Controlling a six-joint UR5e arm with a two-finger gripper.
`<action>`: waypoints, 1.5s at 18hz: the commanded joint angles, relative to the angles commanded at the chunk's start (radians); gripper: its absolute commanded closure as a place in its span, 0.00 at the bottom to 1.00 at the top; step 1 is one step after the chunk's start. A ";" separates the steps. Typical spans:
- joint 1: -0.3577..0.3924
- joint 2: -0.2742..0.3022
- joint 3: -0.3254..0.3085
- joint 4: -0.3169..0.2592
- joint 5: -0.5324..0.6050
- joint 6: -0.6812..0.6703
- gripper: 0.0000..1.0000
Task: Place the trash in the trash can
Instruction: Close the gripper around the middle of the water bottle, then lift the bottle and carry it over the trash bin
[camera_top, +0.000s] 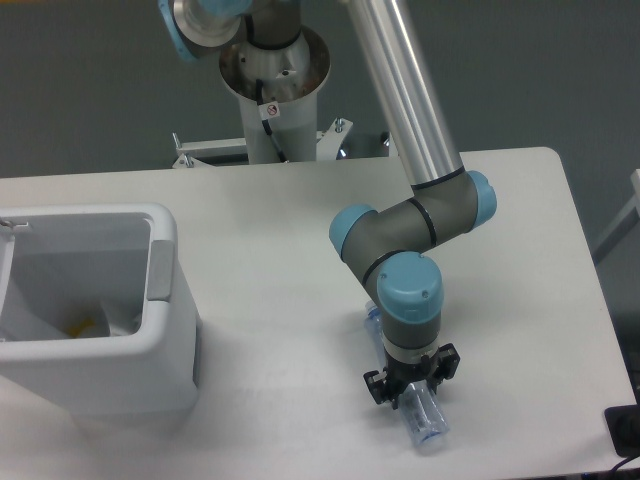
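Note:
The clear plastic bottle (424, 420) lies on the table near the front edge, right of centre. Its far end (372, 316) shows behind the wrist. My gripper (412, 392) points straight down over the bottle's middle, with a jaw on each side, closed in on it. The fingertips are hidden by the wrist and the bottle. The bottle rests on the table. The white trash can (165, 300) stands at the left edge, its grey panel facing right. A pale crumpled wrapper (95, 320) with a yellow spot lies at its bottom.
The arm's base column (272, 90) stands at the back centre, and the silver upper arm (405, 90) slants down to the wrist. A dark object (625, 430) sits beyond the table's front right corner.

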 joint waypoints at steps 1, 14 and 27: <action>0.000 0.002 -0.002 0.000 0.000 0.002 0.34; 0.006 0.142 0.047 0.005 -0.113 -0.008 0.39; -0.155 0.428 0.261 0.008 -0.482 -0.225 0.39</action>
